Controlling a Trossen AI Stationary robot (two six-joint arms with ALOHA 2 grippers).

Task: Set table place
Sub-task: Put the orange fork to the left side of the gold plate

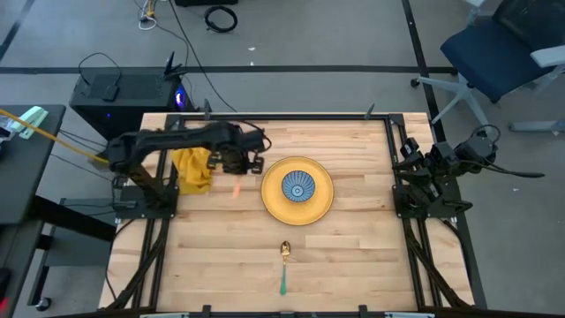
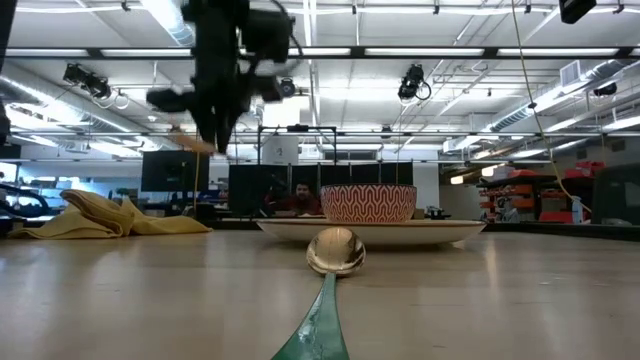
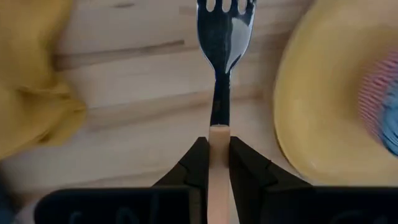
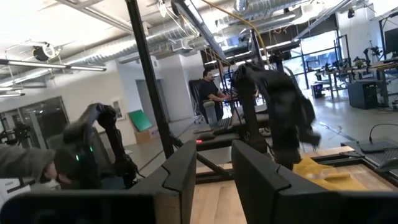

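Observation:
My left gripper (image 1: 235, 166) is above the table (image 1: 353, 256), between a crumpled yellow napkin (image 1: 192, 168) and a yellow plate (image 1: 297, 191), and is shut on a fork (image 3: 222, 37). The fork has a metal head and a peach handle. A patterned bowl (image 2: 367, 203) stands on the plate. A spoon with a green handle (image 1: 284, 265) lies flat on the table near the front edge. My right gripper (image 4: 214, 168) is open and empty, drawn back at the table's right side (image 1: 415, 163). My left gripper pinches the fork's peach handle (image 3: 218, 134) between its two fingers, near where the handle joins the metal neck. The fork lies about level across the fingers, and its tines (image 3: 225, 7) point toward the back of the table. In the low view the gripper (image 2: 215, 130) is well above the table.
The napkin lies on the table close to my left arm. The plate with the bowl takes up the table's middle. Bare wood lies between the napkin and the plate and along the front on both sides of the spoon. A person sits in the room beyond the table (image 2: 297, 198).

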